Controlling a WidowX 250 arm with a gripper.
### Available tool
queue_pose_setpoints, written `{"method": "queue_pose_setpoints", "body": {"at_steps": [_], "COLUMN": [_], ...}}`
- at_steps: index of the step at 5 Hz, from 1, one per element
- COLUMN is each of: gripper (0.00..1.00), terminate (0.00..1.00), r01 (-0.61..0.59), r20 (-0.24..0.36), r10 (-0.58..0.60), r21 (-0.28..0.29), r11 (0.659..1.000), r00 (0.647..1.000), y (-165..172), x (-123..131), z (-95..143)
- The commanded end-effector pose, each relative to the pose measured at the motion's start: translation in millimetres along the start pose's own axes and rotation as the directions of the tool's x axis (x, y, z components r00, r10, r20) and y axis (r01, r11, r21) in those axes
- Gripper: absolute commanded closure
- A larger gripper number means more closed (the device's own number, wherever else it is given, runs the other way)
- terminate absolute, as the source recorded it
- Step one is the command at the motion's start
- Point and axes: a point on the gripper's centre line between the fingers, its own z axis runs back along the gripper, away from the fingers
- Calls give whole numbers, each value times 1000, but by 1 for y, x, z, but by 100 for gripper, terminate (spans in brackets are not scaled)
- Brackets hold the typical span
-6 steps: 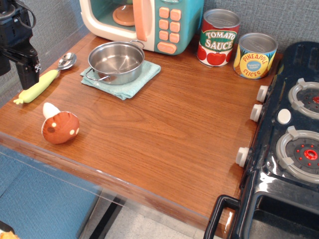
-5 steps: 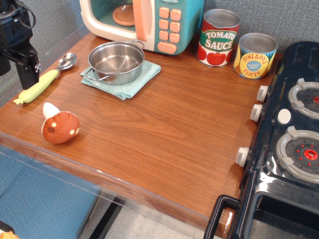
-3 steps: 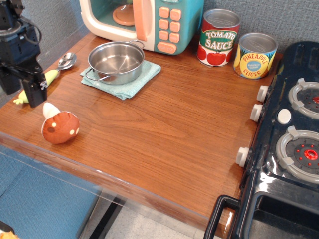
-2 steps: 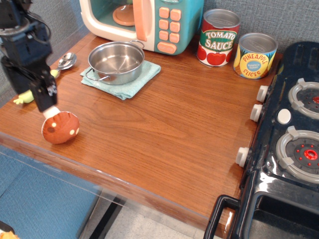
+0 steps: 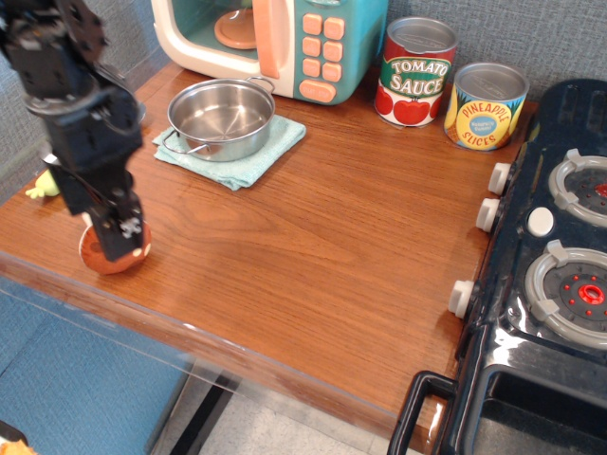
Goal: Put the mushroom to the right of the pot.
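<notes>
My end effector (image 5: 119,242) hangs over the mushroom (image 5: 95,259) at the desk's (image 5: 360,237) 8 o'clock front edge; it is open. The pot (image 5: 221,116) sits at 11 o'clock on a teal cloth (image 5: 275,142). Bare wood spreads right of it to the stove (image 5: 550,265).

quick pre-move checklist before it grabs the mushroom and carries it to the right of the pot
1. Gripper over the mushroom: ok, it sits above the cap near the table's front left edge.
2. Jaws open or shut, or already gripping: open, not gripping.
3. Mushroom on the table, not over the edge: ok, though close to the front edge.
4. Drop spot right of the pot: ok, the bare wood between the teal cloth and the tomato sauce can holds nothing.
5. Pot itself: ok, upright on the cloth, empty.
6. Path toward that spot: ok, only bare wood in front of the pot.
</notes>
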Motion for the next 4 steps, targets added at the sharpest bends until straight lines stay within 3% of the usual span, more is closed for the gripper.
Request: {"method": "queue_pose_setpoints", "body": {"at_steps": [1,3,4], "gripper": [0,0,100], "terminate": [0,0,0], "r01": [-12,-68,-82], "r20": [-129,-148,-148], "r10": [22,82,95], "r21": [81,102,89], "r11": [997,992,993], "r00": [991,986,984], "y": [7,21,32], "x": [15,14,14], "z": [-37,-45,-52]}}
